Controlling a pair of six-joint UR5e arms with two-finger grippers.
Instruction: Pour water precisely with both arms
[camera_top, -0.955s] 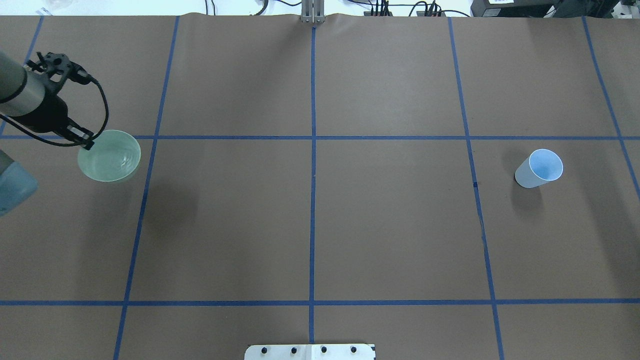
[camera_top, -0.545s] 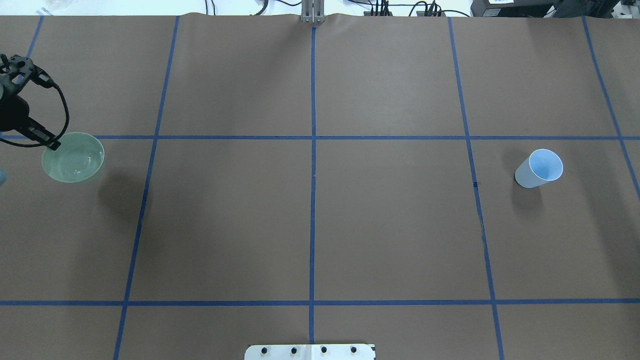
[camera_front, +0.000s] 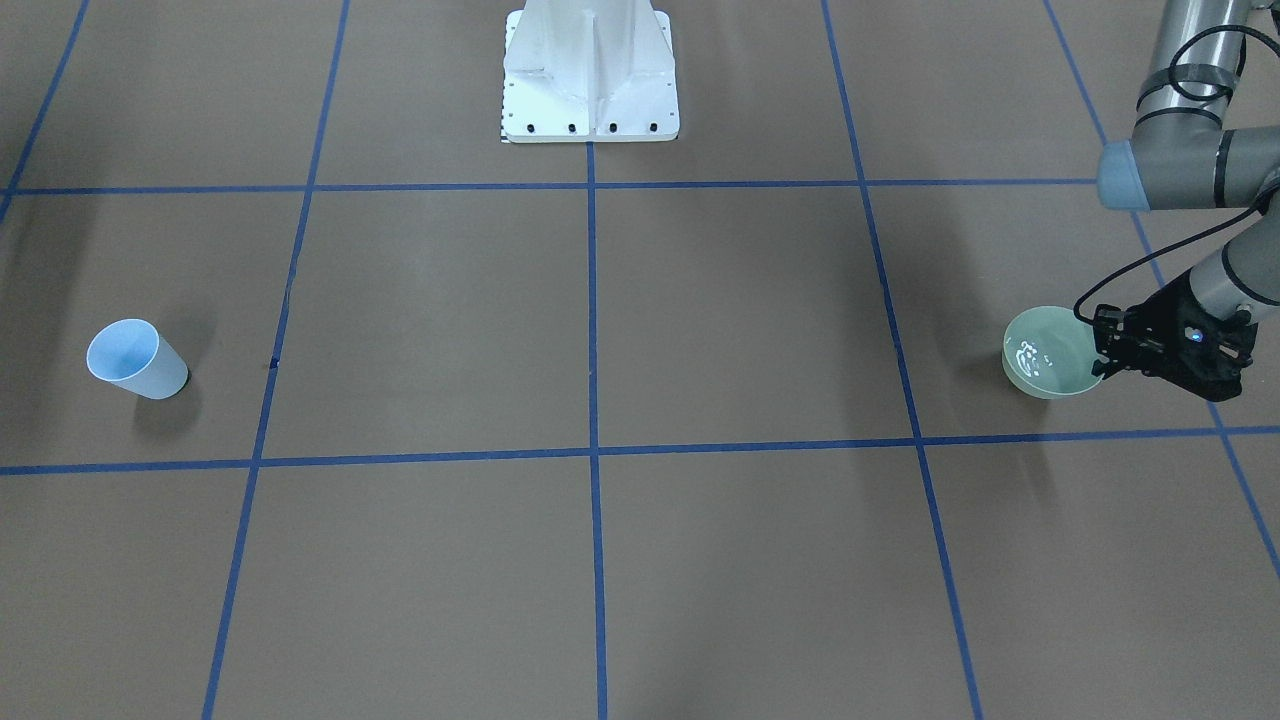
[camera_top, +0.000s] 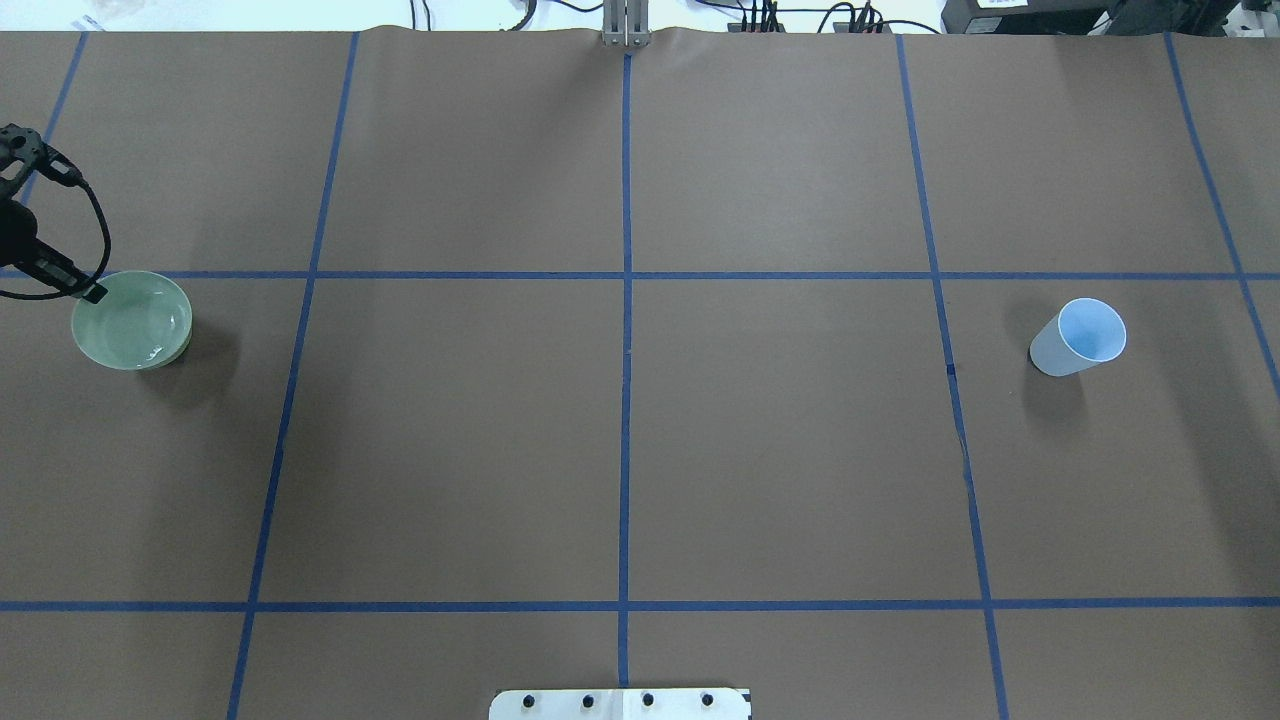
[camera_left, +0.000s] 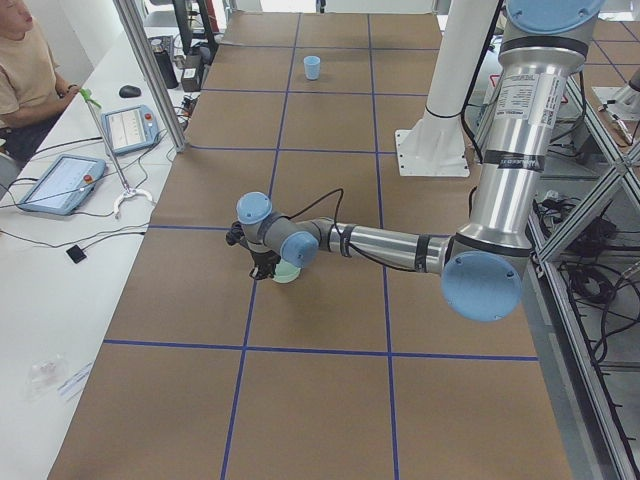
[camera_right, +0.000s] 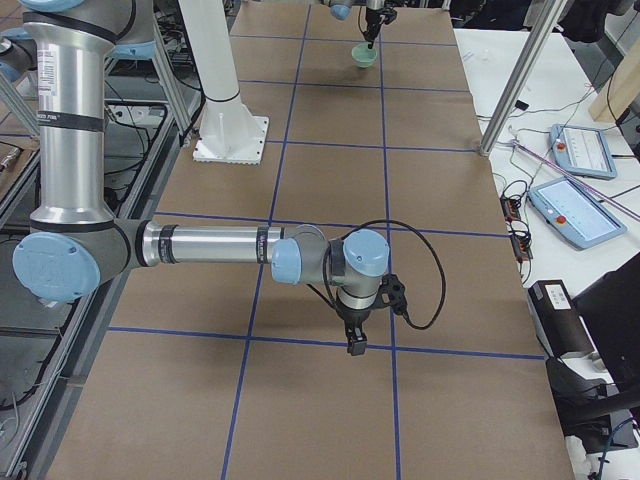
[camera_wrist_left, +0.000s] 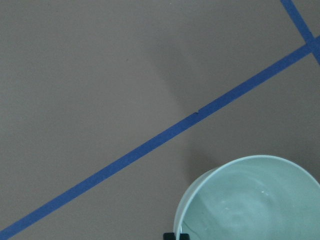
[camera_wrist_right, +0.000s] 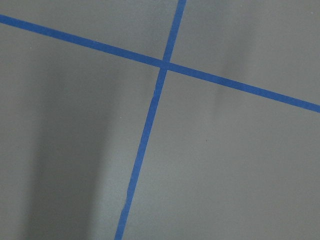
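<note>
Big brown surface (camera_top: 620, 450) first. My right arm (camera_right: 200, 245) hangs over a blue tape crossing, and I can't tell if its tool (camera_right: 356, 345) is open or closed. The left arm's (camera_left: 500, 150) tool (camera_front: 1100, 362) is pinched onto the green bowl's (camera_front: 1040, 390) rim, well apart from the blue cup (camera_top: 1045, 355). The water (camera_front: 1028, 356) glints inside the bowl.

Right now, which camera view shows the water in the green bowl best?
Exterior front-facing: bright glints mark the water inside the whole bowl. The left wrist view shows faint ripples close up, bowl cropped; overhead, faint glints; the side views, only a tiny bowl.
</note>
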